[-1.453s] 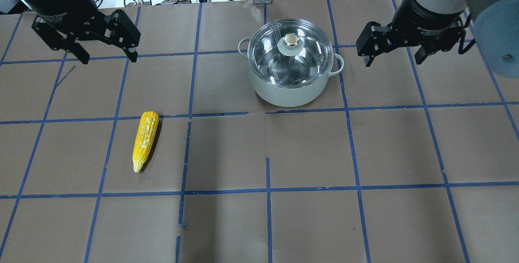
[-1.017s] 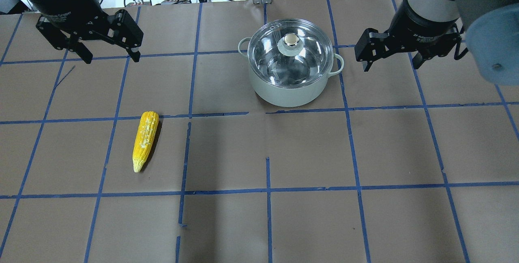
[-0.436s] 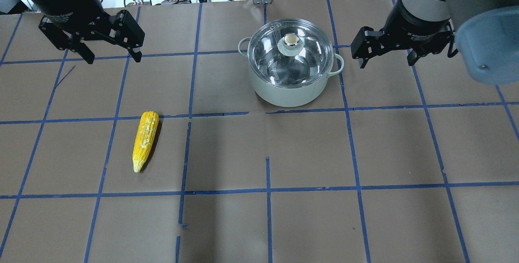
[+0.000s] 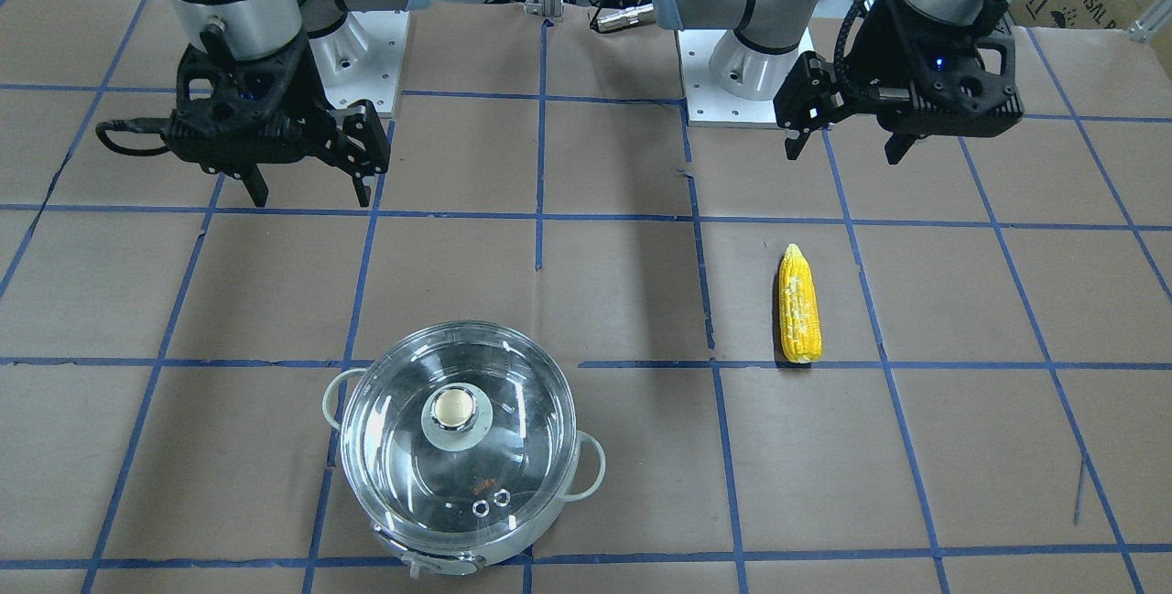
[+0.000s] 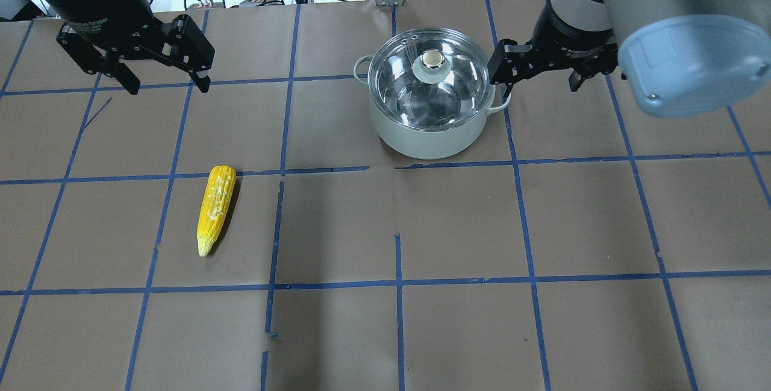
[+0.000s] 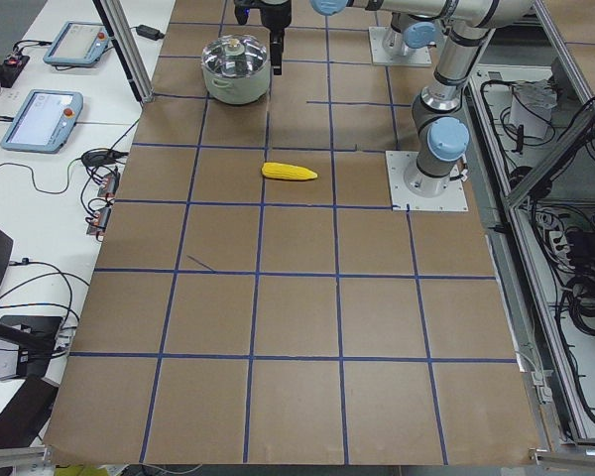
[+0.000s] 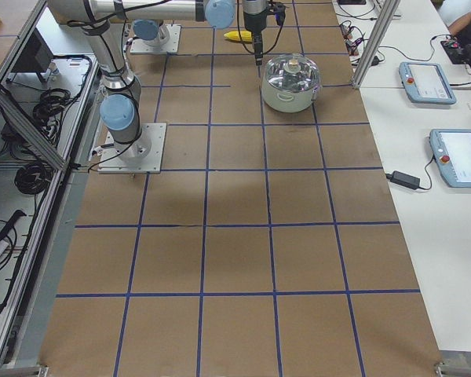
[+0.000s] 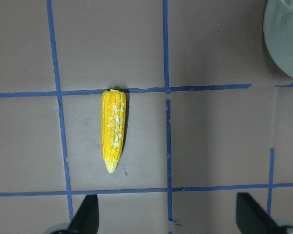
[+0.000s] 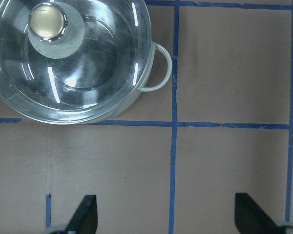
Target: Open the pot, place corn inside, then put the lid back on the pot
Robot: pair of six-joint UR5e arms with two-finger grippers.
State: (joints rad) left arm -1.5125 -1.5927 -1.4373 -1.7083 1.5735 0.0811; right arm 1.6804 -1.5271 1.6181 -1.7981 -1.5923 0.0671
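Reaching for lid (image 5: 430, 81) looked like step in hand. Lid sat on pot (image 5: 421, 138), far, right of centre. Right gripper (image 5: 535, 78) hovered just right of pot, jaws spread, empty. Left gripper (image 5: 168, 85) hung spread, empty; corn (image 5: 215, 207) lay nearer, left. Next move needed centring over knob (image 5: 431, 58), descent, pinch.
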